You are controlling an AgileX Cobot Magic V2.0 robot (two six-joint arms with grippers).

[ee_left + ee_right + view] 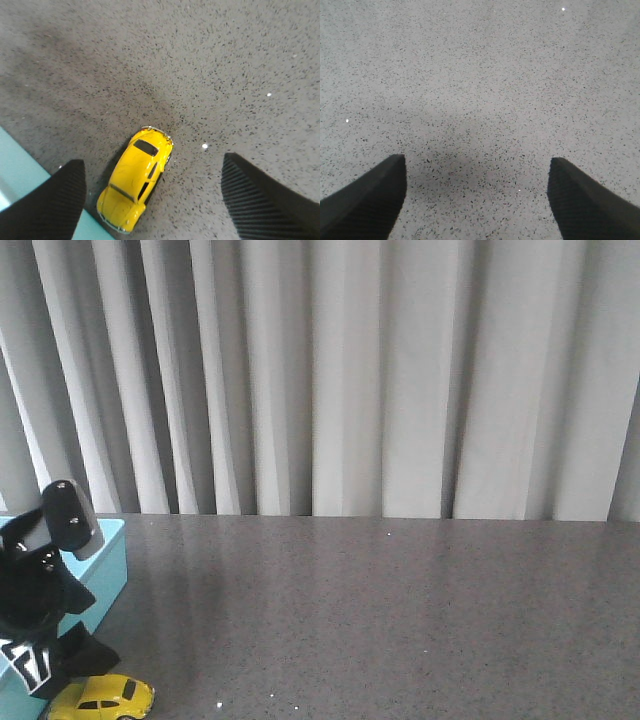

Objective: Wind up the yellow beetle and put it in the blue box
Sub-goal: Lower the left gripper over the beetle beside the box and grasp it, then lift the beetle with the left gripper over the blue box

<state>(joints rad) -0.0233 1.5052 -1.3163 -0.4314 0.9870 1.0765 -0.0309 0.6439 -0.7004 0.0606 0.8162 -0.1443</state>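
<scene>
The yellow beetle [100,698] [136,180] stands on the grey speckled table at the near left, right beside the blue box [103,562] [19,172]. One end of the car touches or nearly touches the box's edge. My left gripper [151,160] hangs open above the car, one finger on each side and neither touching it. In the front view my left arm [40,590] stands over the box's near corner. My right gripper [476,160] is open over bare table, holding nothing, and does not show in the front view.
A grey pleated curtain [340,370] closes off the table's far edge. The speckled tabletop [400,610] stretches to the right of the car. Only part of the box shows at the front view's left edge.
</scene>
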